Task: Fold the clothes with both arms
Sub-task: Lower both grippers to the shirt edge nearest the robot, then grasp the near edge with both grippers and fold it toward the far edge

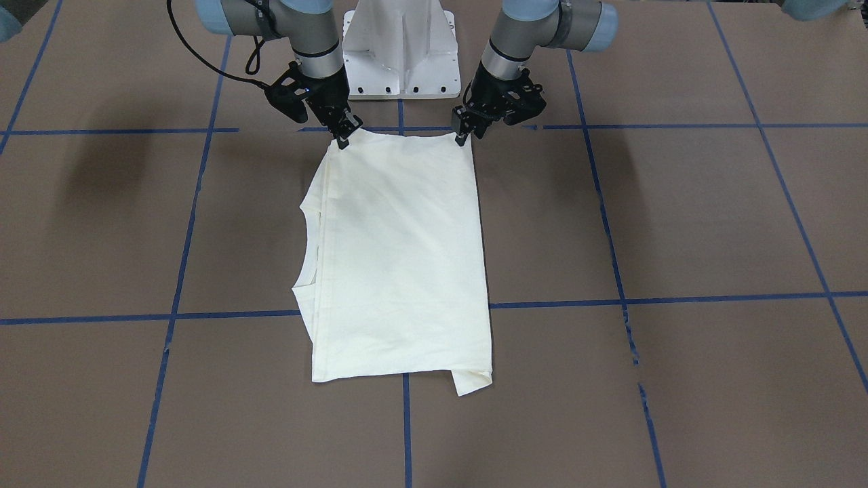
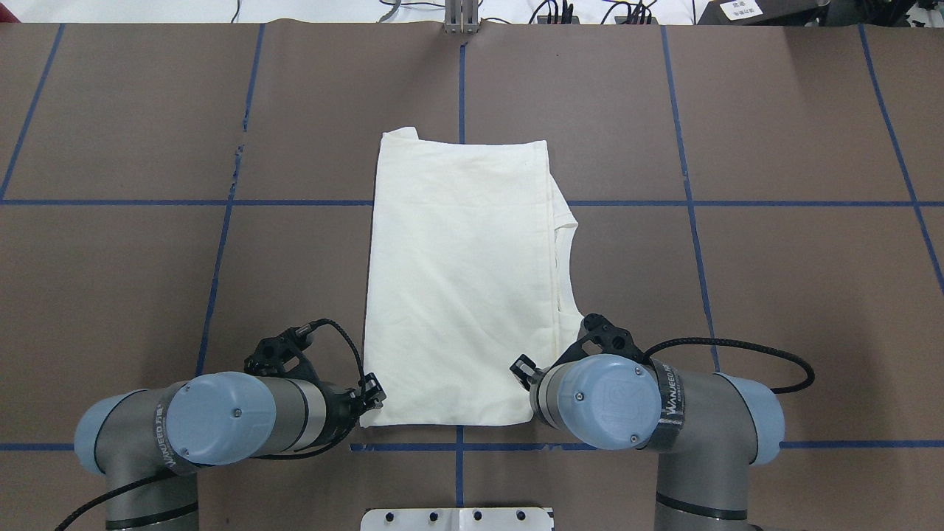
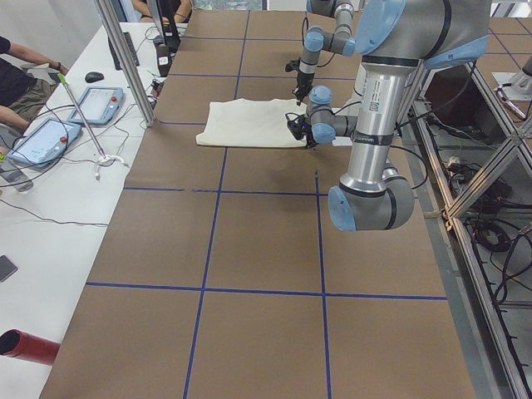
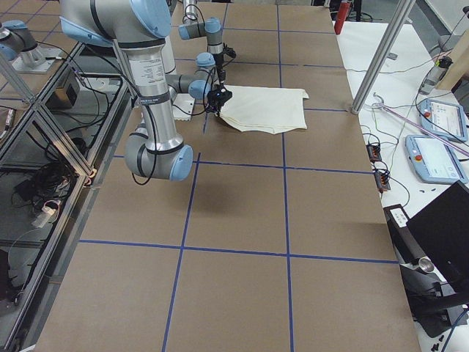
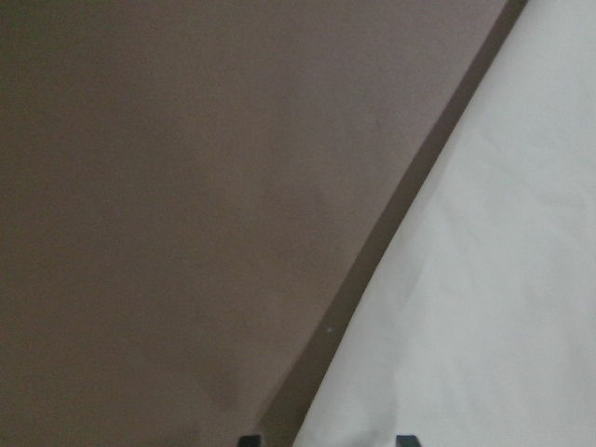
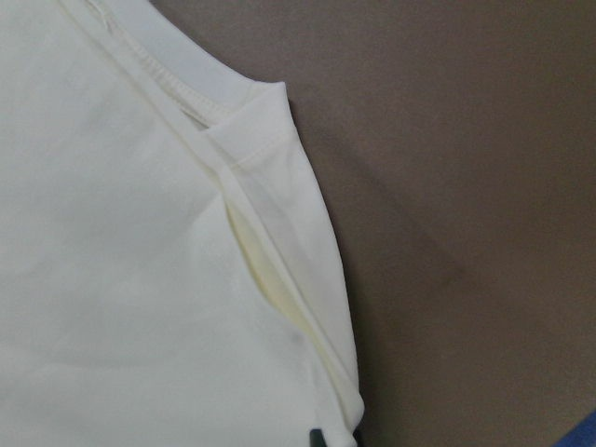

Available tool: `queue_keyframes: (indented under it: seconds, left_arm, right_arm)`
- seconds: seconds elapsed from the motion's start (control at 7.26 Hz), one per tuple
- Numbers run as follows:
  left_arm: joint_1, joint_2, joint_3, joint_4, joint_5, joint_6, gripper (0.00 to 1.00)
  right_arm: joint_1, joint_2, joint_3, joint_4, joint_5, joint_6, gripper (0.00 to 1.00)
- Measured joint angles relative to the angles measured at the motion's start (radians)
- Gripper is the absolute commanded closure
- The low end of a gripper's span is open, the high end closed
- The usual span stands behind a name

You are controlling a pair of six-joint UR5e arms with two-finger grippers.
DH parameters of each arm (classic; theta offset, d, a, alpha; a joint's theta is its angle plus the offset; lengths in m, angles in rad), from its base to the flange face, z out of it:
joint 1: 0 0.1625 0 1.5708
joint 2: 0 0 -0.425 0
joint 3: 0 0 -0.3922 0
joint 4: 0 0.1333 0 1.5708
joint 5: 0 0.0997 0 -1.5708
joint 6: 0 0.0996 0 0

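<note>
**Left pincer** (image 2: 372,394): at the shirt's robot-side left corner. The wrist view shows its tips apart, straddling the cloth edge, with nothing clamped.

**Cream long-sleeved T-shirt** (image 2: 457,280): centre of the worktop (image 2: 774,110), midway between the left and right edges, plain side up. The sleeves are out of sight and the body is already doubled into one long panel. The ribbed collar (image 2: 564,265) peeps out at its right edge, and a loose flap (image 2: 402,134) shows at its far-left corner.

**Right pincer** (image 2: 525,369): at the robot-side right corner. It grips the cloth.

**Remaining, by judgement:** carry the robot-side edge over to the far edge for a last fold.
</note>
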Motion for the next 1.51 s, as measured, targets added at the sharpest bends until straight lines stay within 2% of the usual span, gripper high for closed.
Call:
queue_keyframes:
  seconds: [0.14, 0.28, 0.55, 0.83, 1.51]
  left_arm:
    - [0.001, -0.009, 0.009, -0.001, 0.001, -0.003, 0.87]
    - [0.003, -0.017, 0.020, -0.002, 0.001, -0.010, 1.00]
    - [0.006, -0.028, 0.024, -0.003, 0.000, -0.018, 1.00]
    - [0.006, -0.029, -0.022, 0.000, -0.001, -0.019, 1.00]
    - [0.046, -0.054, -0.224, 0.083, -0.004, -0.063, 1.00]
  right_arm:
    - [0.000, 0.001, 0.001, 0.000, 0.001, 0.000, 1.00]
    - [0.000, 0.001, 0.001, 0.000, 0.001, 0.000, 1.00]
    - [0.000, 0.001, 0.001, 0.000, 0.001, 0.000, 1.00]
    - [0.001, -0.002, 0.009, 0.000, 0.004, 0.000, 1.00]
    - [0.009, -0.084, 0.195, -0.010, 0.011, 0.002, 1.00]
